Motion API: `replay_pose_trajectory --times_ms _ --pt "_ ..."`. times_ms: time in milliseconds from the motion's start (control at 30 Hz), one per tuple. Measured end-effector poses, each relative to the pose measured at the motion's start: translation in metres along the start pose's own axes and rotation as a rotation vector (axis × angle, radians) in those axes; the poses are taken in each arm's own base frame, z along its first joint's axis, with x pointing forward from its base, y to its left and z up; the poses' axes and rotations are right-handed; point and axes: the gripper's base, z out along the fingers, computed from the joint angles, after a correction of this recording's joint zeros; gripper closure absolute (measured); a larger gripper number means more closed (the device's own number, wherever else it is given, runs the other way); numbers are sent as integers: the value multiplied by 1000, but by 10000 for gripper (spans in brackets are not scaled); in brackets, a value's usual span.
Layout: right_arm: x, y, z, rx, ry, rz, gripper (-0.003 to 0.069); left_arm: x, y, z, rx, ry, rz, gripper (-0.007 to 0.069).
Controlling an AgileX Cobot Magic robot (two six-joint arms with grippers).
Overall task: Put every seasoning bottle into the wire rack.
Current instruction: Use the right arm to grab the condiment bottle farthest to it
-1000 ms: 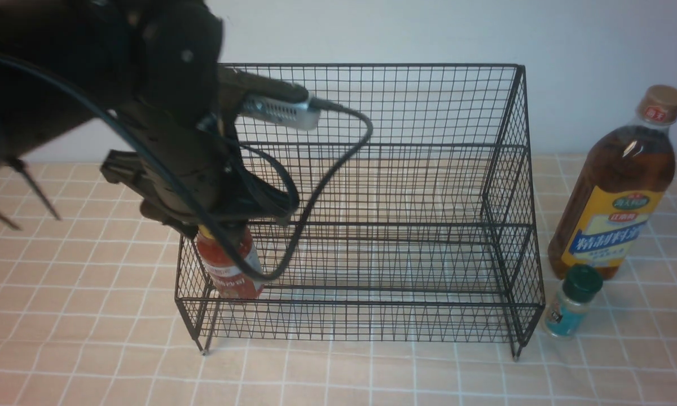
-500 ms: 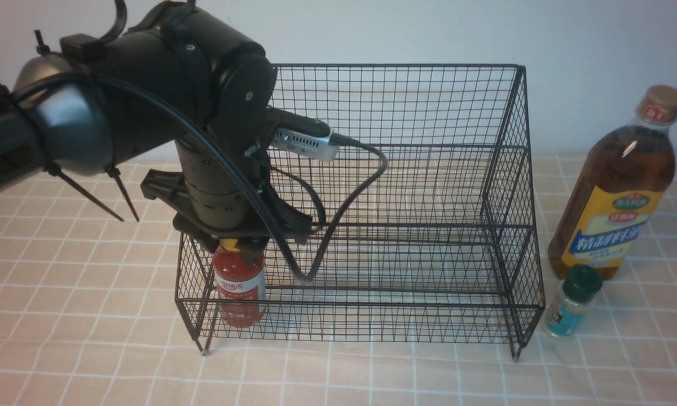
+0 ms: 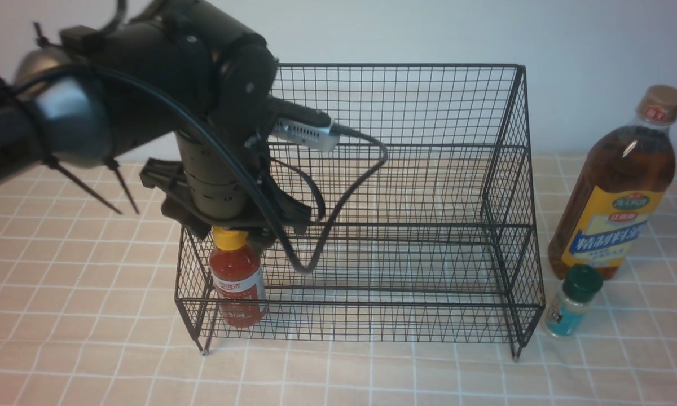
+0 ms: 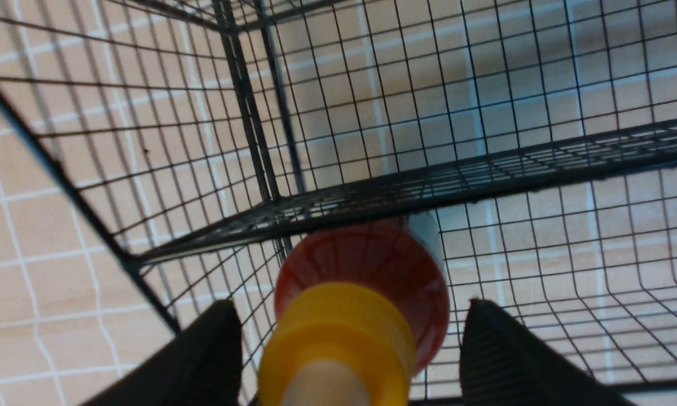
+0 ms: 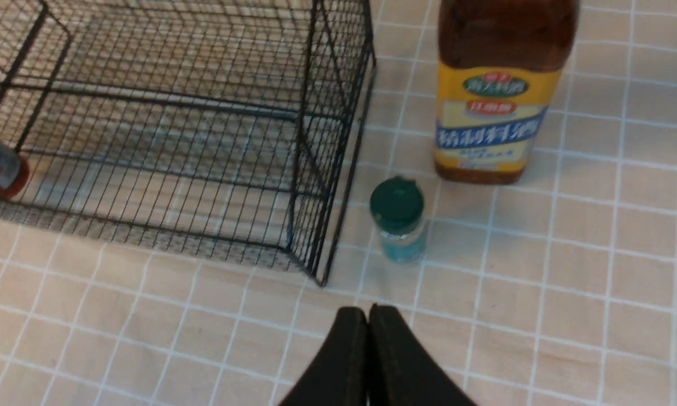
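Okay: right tool [image 5: 368,316] pressed together, empty, high above surface, well away from shaker [image 3: 572,307] beside wire rack [image 3: 406,316]. Red bottle [image 3: 237,282] stands in rack's front-left corner, left tool [image 4: 350,316] spread astride its cap [image 3: 229,237]. Release looks done; next lift clear, fetch amber bottle [image 3: 615,192].

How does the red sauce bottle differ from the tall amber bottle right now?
The red sauce bottle stands inside the wire rack, at its left end; the tall amber bottle stands outside, right of it. The red one is short with a yellow cap; the amber one is far taller, tan-capped. Both are upright.
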Motion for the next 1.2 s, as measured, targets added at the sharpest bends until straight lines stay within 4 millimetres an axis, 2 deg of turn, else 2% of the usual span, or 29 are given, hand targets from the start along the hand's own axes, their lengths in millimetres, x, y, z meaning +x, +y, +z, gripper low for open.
replay_pose_trajectory --times_ms 133,200,233,267,300,433,467,533,567,667,733,767,833,900,1000,1067,1100,1167,1200 --pt "-28 -4 -2 32 -55 -6 641 8 10 -33 22 -84 16 223" --pt "-48 -7 1 45 -118 -8 606 16 19 -59 38 -150 11 288" --pt "-53 -7 2 49 -137 -9 592 18 21 -64 42 -165 10 304" --pt "-63 -9 6 54 -160 -8 565 27 29 -85 55 -220 -3 374" --pt "-71 -12 11 58 -179 -8 533 33 33 -98 64 -254 -12 402" --pt "-96 -23 46 66 -163 8 377 75 60 -158 107 -431 -54 581" --pt "-101 -26 57 66 -143 14 327 92 68 -172 119 -479 -67 606" --pt "-111 -33 82 65 -95 26 242 128 82 -185 131 -533 -81 625" --pt "-111 -35 87 64 -83 28 235 131 83 -186 132 -537 -82 628" --pt "-122 -44 119 63 -28 41 149 180 96 -185 150 -608 -93 631" --pt "-126 -48 135 63 -5 47 120 201 100 -181 163 -660 -96 631" --pt "-128 -52 150 64 16 52 102 228 105 -171 179 -721 -108 631" --pt "-126 -57 169 65 49 61 95 256 110 -157 201 -777 -155 631" --pt "-124 -61 183 69 77 65 95 277 114 -147 218 -823 -201 631" --pt "-122 -65 194 77 99 64 104 289 116 -138 224 -848 -231 631" --pt "-121 -67 201 82 109 63 151 302 119 -132 231 -878 -255 631" --pt "-121 -67 202 82 110 63 194 305 120 -132 235 -887 -261 631" --pt "-121 -67 202 78 108 63 328 306 120 -131 236 -888 -264 631" --pt "-122 -67 201 83 105 51 353 306 120 -130 236 -885 -266 631"
